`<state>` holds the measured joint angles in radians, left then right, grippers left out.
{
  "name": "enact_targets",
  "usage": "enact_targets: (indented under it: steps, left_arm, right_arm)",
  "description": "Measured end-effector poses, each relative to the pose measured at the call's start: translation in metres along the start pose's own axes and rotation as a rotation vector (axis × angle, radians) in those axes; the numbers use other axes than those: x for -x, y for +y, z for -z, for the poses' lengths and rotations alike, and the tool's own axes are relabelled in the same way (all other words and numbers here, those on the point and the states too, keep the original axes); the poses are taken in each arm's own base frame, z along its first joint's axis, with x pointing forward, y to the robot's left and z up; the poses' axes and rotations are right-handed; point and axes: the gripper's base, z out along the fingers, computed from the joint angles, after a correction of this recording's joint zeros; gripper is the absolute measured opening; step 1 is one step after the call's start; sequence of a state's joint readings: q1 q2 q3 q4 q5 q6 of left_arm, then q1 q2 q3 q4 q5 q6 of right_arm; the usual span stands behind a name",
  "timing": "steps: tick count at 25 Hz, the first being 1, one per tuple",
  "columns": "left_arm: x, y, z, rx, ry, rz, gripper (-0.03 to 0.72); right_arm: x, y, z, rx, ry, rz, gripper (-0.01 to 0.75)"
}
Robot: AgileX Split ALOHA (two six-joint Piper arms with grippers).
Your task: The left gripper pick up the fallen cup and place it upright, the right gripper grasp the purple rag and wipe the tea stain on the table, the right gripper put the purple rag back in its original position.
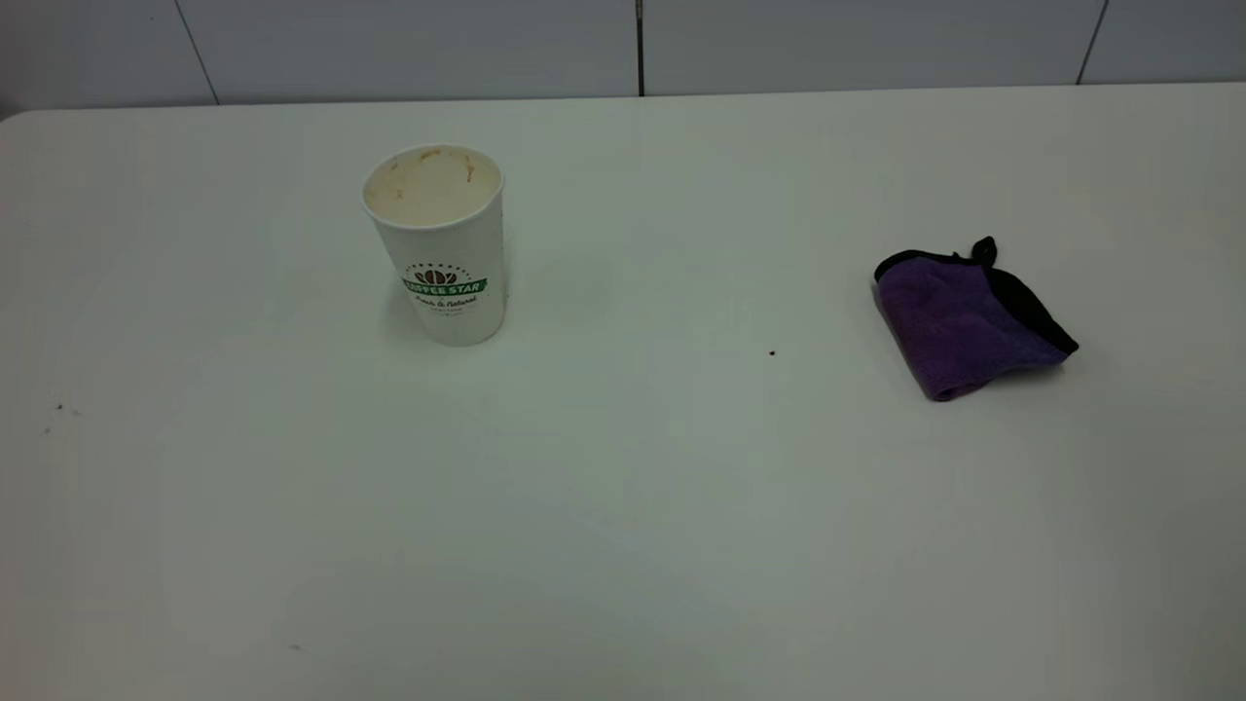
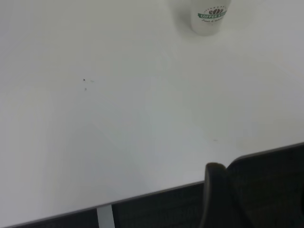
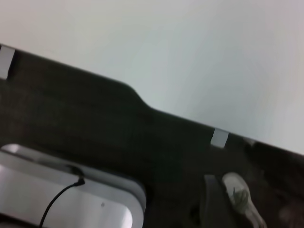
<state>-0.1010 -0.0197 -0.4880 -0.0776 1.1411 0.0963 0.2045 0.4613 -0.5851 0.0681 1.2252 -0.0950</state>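
Note:
The cup (image 1: pixel 440 243) stands upright on the table (image 1: pixel 623 506) at the left, its tan-stained mouth facing up. Its lower part also shows in the left wrist view (image 2: pixel 211 16), far from that arm. The purple rag (image 1: pixel 964 319) lies crumpled at the right, its black edging and loop toward the back. No light-brown tea stain shows on the white top. Neither arm appears in the exterior view. My left gripper (image 2: pixel 216 194) is only a dark shape held back past the table's near edge. My right gripper (image 3: pixel 213 199) is a dim dark shape off the table, over the floor.
A tiny black speck (image 1: pixel 772 352) lies between cup and rag, and faint specks (image 1: pixel 60 409) at the left. The right wrist view shows the table's edge (image 3: pixel 142 102), dark floor, a grey base (image 3: pixel 71 199) with a cable and a shoe (image 3: pixel 240 199).

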Motion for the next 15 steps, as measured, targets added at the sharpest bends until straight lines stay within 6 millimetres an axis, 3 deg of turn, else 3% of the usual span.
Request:
enact_targets:
  steps: [4, 8, 15]
  left_arm:
    - [0.0, 0.0, 0.0, 0.0, 0.0, 0.0, 0.441]
    - [0.0, 0.0, 0.0, 0.0, 0.0, 0.0, 0.441]
    - [0.0, 0.0, 0.0, 0.0, 0.0, 0.0, 0.441]
  right_arm:
    - [-0.023, 0.001, -0.001, -0.017, -0.105, -0.011, 0.481]
    - [-0.031, 0.0, 0.003, -0.035, -0.243, -0.018, 0.482]
    - [-0.034, 0.0, 0.003, -0.04, -0.262, -0.018, 0.482]
